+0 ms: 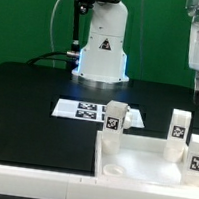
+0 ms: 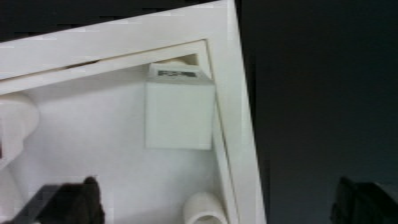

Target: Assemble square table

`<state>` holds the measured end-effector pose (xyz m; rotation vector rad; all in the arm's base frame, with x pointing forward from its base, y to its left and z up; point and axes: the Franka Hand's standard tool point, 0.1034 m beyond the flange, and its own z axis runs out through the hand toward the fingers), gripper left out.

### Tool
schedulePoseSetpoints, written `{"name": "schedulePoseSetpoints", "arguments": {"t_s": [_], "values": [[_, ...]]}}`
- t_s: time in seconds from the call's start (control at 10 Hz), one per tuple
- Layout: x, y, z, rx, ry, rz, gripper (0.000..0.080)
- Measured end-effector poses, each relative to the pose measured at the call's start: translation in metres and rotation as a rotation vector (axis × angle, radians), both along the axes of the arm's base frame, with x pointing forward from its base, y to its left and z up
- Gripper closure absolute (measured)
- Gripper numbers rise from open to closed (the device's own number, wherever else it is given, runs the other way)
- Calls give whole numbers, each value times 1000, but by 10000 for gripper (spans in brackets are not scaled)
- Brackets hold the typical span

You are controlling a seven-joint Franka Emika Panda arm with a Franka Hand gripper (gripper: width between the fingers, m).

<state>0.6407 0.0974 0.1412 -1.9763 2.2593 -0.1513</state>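
1. Black fingertips (image 2: 63, 200) stand far apart at the edge of the wrist view. The gripper (image 2: 214, 203) is spread wide and grips nothing.
2. Between the jaws, below them and clear of both, runs the raised rim of the square table top (image 2: 228, 150). One finger hangs over the tray's white inside and the other over the black table (image 2: 320, 100).
3. Just inside that rim, beyond the fingertips, a leg (image 2: 178, 115) stands upright against the wall. It is seen from above, and its black-and-white tag (image 2: 175, 72) faces the corner.
4. A rounded white shape (image 2: 205, 210) lies close to the rim between the fingers. It is too blurred to name and may be part of the top.
5. In the exterior view the gripper hangs at the exterior view's right, above the tray's right end and touching nothing.
6. Three legs stand on the top there:
   - the left leg (image 1: 113, 124), near the back rim;
   - the middle leg (image 1: 177, 132), further right;
   - the right leg (image 1: 197, 152), at the frame's edge, nearest under the gripper.
7. Behind the tray the marker board (image 1: 81, 110) lies flat on the black table, just beside the left leg.
8. Farther back the white robot base (image 1: 102, 42) stands before a green backdrop (image 1: 27, 18).
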Motion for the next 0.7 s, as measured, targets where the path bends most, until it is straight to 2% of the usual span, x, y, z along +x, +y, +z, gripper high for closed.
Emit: {"name": "schedulePoseSetpoints", "arguments": {"t_s": [0.3,0.4,0.7], "values": [[-31,-31,21,20,-33,123,151],[-40,-34,23,15,-41,177,151],[-40,-32,23,-28,-43,366,151]]}}
